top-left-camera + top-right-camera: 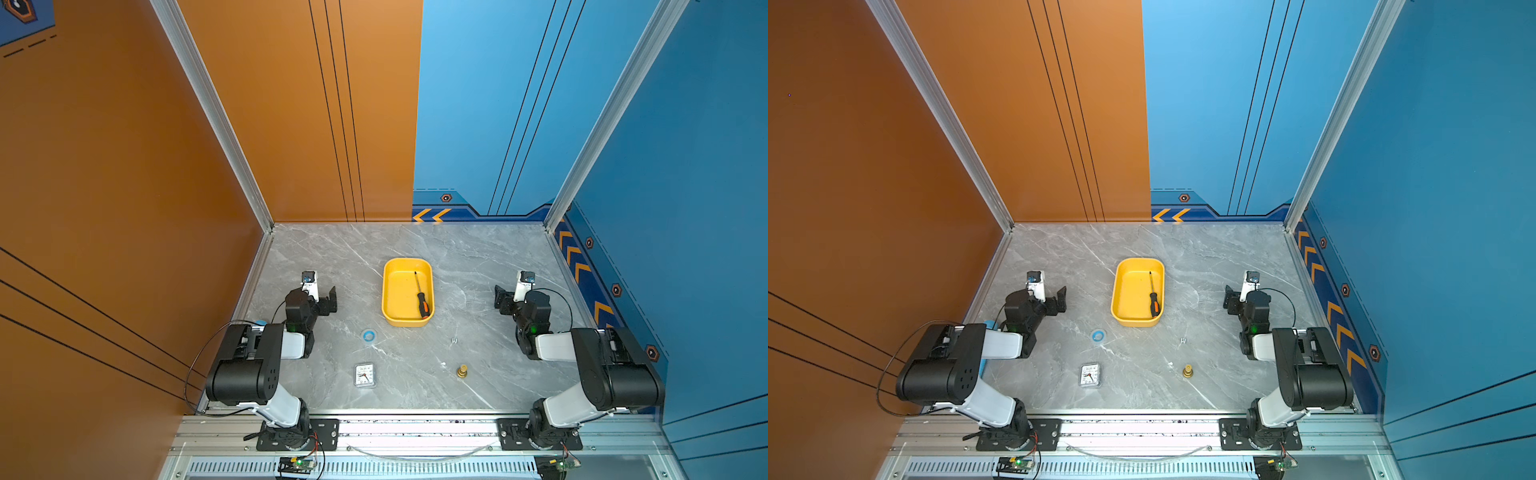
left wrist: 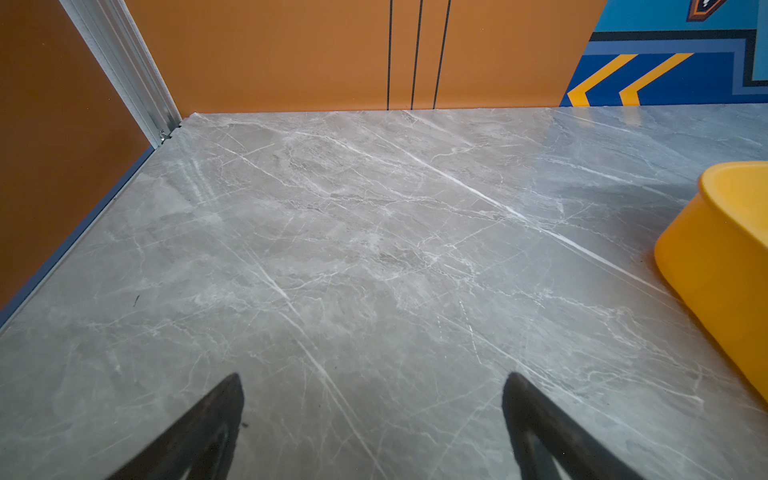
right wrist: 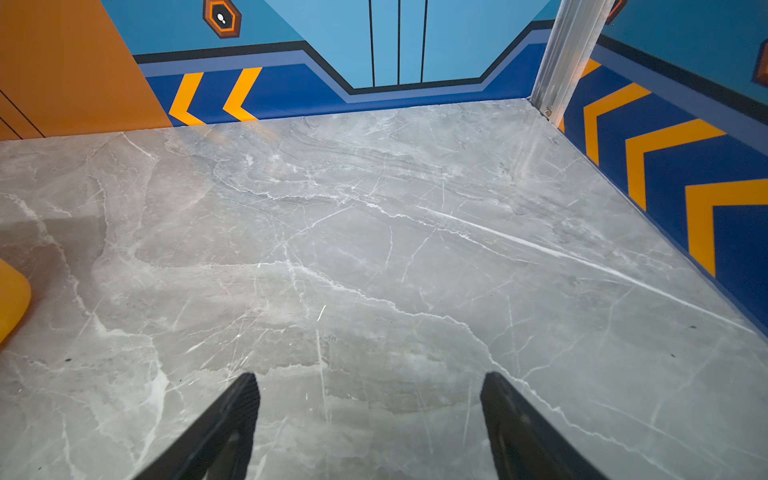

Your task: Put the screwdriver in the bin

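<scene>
In both top views the yellow bin [image 1: 398, 291] [image 1: 1128, 293] stands mid-table. The screwdriver [image 1: 422, 305] [image 1: 1154, 308] lies inside it along its right wall, orange-striped black handle toward the near end, thin shaft pointing away. My left gripper [image 1: 331, 300] [image 1: 1061, 299] hovers open left of the bin, well apart from it. My right gripper [image 1: 501, 297] [image 1: 1230, 297] is open to the bin's right, also apart. In the left wrist view the gripper [image 2: 374, 376] frames bare marble, with the bin's wall [image 2: 723, 266] at the edge. In the right wrist view the gripper [image 3: 370, 375] is empty and a bin corner [image 3: 12, 299] shows.
On the near half of the marble table lie a blue ring [image 1: 368, 336], a small square clock [image 1: 365, 375], a brass fitting [image 1: 462, 371] and a tiny white piece [image 1: 454, 340]. Orange and blue walls close the table on three sides.
</scene>
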`<state>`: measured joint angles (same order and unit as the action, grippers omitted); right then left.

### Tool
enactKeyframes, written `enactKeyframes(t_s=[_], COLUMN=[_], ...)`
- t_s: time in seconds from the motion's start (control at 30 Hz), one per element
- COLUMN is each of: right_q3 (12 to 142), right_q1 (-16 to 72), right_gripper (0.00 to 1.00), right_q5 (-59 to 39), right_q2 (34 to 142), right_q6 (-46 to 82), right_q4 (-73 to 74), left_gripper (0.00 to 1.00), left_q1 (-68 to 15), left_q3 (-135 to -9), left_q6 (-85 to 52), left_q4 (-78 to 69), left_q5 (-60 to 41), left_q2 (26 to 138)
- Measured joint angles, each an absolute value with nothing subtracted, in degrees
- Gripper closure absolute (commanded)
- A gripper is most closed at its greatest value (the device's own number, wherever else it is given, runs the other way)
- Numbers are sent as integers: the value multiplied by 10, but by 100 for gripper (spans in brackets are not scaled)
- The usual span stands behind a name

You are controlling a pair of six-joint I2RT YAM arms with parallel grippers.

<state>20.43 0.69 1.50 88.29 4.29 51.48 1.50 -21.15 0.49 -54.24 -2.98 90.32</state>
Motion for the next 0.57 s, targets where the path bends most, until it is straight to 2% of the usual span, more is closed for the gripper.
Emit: enactKeyframes(t_s=[0.57], right_q3=[204], right_q1=[12], right_gripper=[0], right_q5=[33], right_q2=[883], right_q6=[38], right_q4=[515], left_gripper=[2], left_q1=[15], left_q3=[-211], left_q6=[5], left_q4=[-542], left_q5=[-31], left_q2=[903])
